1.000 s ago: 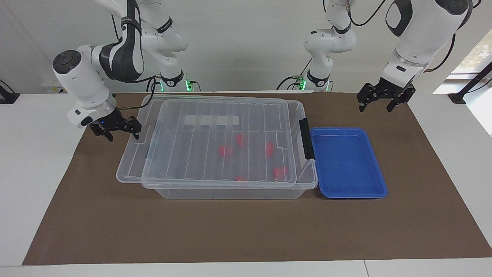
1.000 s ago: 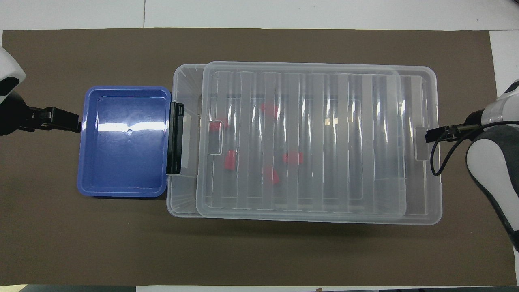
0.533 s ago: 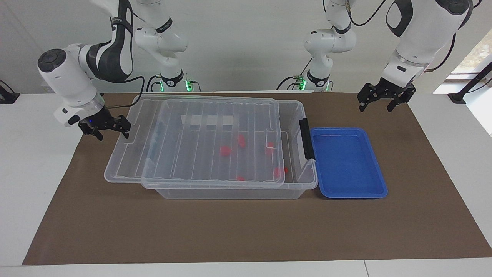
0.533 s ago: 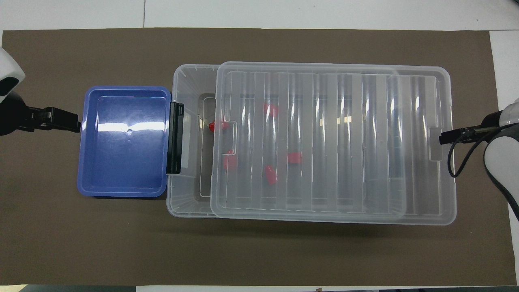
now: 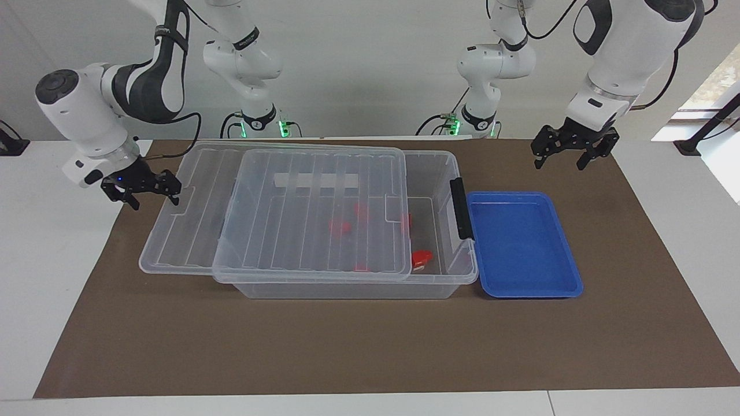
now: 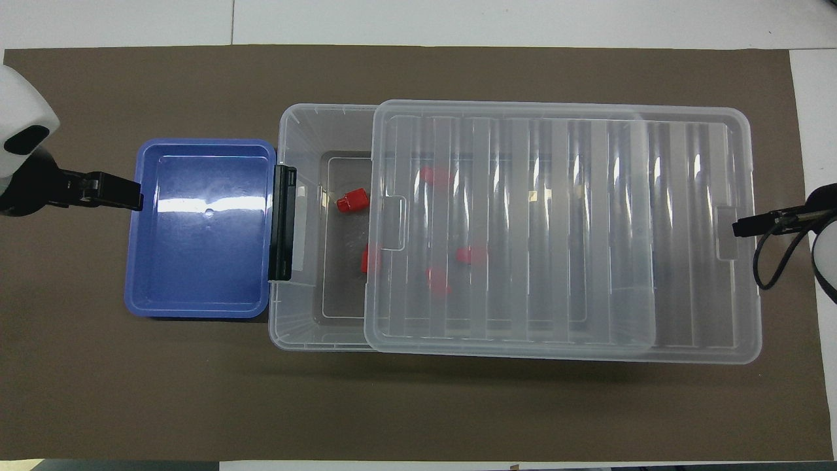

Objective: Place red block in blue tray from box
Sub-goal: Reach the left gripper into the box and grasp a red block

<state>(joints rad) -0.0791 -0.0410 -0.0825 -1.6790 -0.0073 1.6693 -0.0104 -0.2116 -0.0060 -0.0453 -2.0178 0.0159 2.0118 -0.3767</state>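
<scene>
the right gripper (image 5: 153,201) sits at the left edge of the facing view, low over the brown mat (image 5: 370,346). its fingers stand apart, and the one closer to the box touches the end rim of the clear lid (image 5: 306,219). whether it pinches that rim or only rests against it cannot be told. in the overhead view the same gripper (image 6: 742,227) shows at the right edge, its tip at the lid's (image 6: 562,229) end tab.

the left gripper (image 5: 559,163) hangs in the upper right of the facing view, fingers apart and empty, over the mat beside the blue tray (image 5: 569,289). in the overhead view it (image 6: 114,195) reaches in from the left edge, its tip over the tray's (image 6: 196,311) rim.

the lid lies flat on the box (image 5: 347,289) but offset, overhanging toward the right arm's end of the table, so the end by the black latch (image 5: 459,208) is uncovered.

the red block (image 6: 371,258) lies on the box floor in the middle of the frame, half under the lid's edge; in the facing view it (image 5: 406,221) shows just past that edge. a wider red piece (image 6: 352,200) lies uncovered near the latch. other red pieces (image 6: 435,280) show blurred through the lid.

the tray touches the box at the latch end.
</scene>
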